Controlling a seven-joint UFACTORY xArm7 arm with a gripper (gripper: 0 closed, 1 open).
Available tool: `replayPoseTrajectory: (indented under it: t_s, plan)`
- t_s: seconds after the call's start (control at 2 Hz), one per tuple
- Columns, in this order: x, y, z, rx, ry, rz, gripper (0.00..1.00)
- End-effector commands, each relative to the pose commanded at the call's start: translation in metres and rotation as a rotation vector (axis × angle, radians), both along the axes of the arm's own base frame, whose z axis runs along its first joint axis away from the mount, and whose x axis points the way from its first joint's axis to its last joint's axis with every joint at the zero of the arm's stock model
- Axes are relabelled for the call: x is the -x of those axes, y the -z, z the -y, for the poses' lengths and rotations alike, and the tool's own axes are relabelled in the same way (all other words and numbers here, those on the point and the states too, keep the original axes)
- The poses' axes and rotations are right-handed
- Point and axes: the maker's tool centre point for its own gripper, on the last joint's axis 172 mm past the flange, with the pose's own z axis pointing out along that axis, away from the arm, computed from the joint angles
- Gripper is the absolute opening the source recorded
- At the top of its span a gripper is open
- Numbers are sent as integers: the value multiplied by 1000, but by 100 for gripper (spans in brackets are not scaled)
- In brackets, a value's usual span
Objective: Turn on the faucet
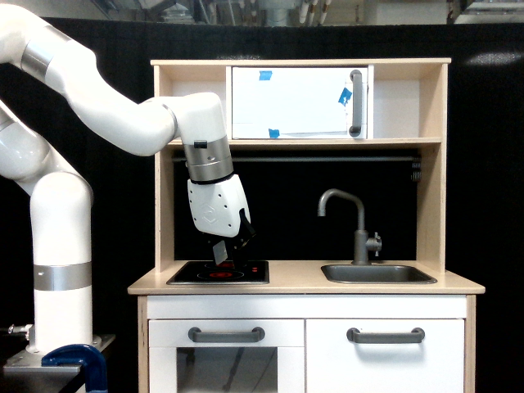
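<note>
The faucet (358,223) is a slim grey tap with a curved spout, standing upright behind the sink (378,273) at the exterior view's right; its small side knob (375,242) points right. My gripper (232,249) hangs tilted over the black stovetop (219,272), well to the left of the faucet and apart from it. Its dark fingers point down and right, and I cannot make out the gap between them. Nothing shows in the fingers.
The toy kitchen has a wooden counter (304,286), an upper cabinet door with a grey handle (355,102), a grey rail (319,159) under the shelf, and two lower bar handles (226,334) (386,335). The wooden side posts (432,172) frame the counter space.
</note>
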Motion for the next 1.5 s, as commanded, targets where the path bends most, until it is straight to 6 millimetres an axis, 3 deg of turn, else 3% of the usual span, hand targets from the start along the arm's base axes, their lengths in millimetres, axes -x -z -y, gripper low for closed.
replayPoseTrajectory:
  t_s: [0.5,1.0,1.5]
  plan:
    - [-21,-3,-43,-296,-208,151,100]
    - [-33,-20,-72,-566,-215,275,100]
    - [-40,-34,-87,-712,-163,374,100]
